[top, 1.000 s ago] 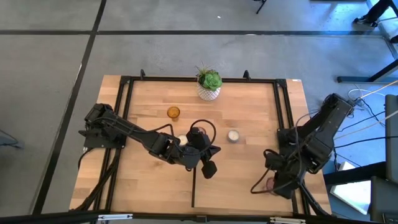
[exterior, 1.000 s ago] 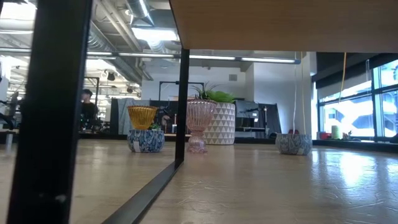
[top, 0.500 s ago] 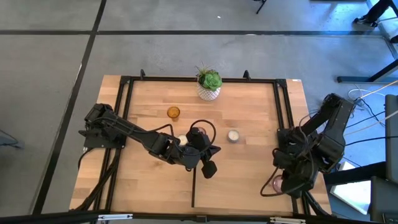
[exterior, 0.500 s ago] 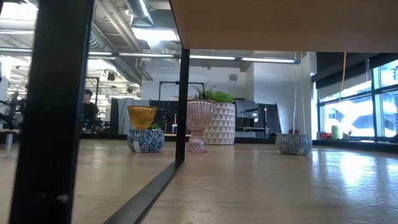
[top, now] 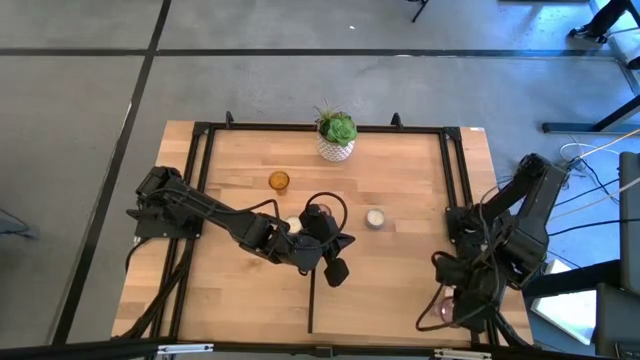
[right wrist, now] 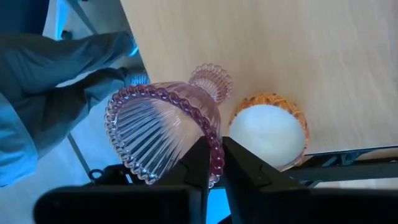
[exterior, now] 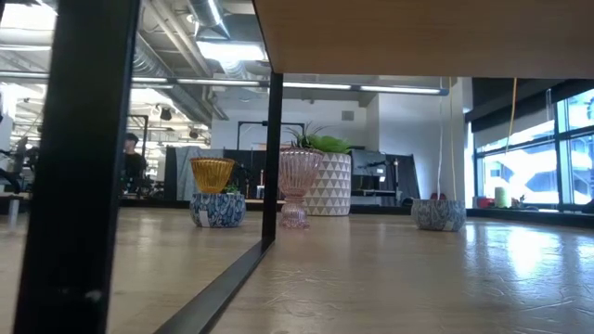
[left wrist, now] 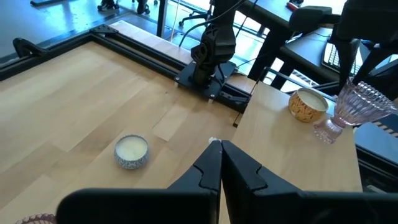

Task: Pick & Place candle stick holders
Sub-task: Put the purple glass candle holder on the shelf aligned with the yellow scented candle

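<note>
My right gripper (top: 449,303), at the table's near right corner, is shut on a pink ribbed glass candle stick holder (right wrist: 165,127), a stemmed cup. Beside it on a raised wooden shelf stands an amber-patterned holder with a white candle (right wrist: 267,134). My left gripper (top: 337,271) hangs shut and empty over the table's middle. Near it stand another pink holder (top: 316,213), a white one (top: 375,218) and an amber glass one (top: 279,181); one more pale holder (top: 292,224) is partly hidden by the left arm. My right gripper pinches the pink holder's beaded rim (right wrist: 212,135), one finger inside the cup and one outside (right wrist: 241,160). The fingers come steeply from above. The holder is tilted, its cup (left wrist: 353,104) up and its foot (left wrist: 326,131) low near the raised shelf; whether the foot touches, I cannot tell.
A white patterned pot with a green plant (top: 336,138) stands at the far edge's middle. A black frame (top: 455,170) runs round the tabletop, and a black bar (top: 311,305) crosses the near half. Bare wood lies between the white holder and the right arm.
My right gripper has gone a little toward the table's near edge and slightly up, keeping its hold on the pink holder, which has moved with it.
</note>
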Motion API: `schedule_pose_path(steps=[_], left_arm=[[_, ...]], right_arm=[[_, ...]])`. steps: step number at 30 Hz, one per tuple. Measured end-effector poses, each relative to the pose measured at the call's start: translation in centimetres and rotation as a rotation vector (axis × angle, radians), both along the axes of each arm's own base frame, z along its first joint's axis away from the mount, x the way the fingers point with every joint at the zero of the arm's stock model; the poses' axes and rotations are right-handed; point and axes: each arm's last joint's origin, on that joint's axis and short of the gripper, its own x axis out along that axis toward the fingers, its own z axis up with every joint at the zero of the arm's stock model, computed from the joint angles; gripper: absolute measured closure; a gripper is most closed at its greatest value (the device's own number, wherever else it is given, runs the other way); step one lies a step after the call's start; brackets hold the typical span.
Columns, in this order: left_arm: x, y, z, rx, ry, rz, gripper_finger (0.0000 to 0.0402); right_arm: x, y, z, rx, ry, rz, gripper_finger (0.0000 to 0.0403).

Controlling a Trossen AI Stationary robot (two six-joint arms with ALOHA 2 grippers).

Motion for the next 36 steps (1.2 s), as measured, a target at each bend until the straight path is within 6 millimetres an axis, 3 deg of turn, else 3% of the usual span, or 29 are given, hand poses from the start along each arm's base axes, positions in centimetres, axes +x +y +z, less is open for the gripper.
schedule_pose_path(steps=[19,36], left_arm=[[0.2,0.7,-0.1,0.002,0.014,0.016,0.0399],[0.2,0.7,-0.1,-0.002,0.013,0.018,0.0399]], right_arm=[[-2.8,1.6,0.0,0.027,0.071,-0.027,0.0368],[-2.8,2.0,-0.2,0.015,0.091,-0.027,0.0369]])
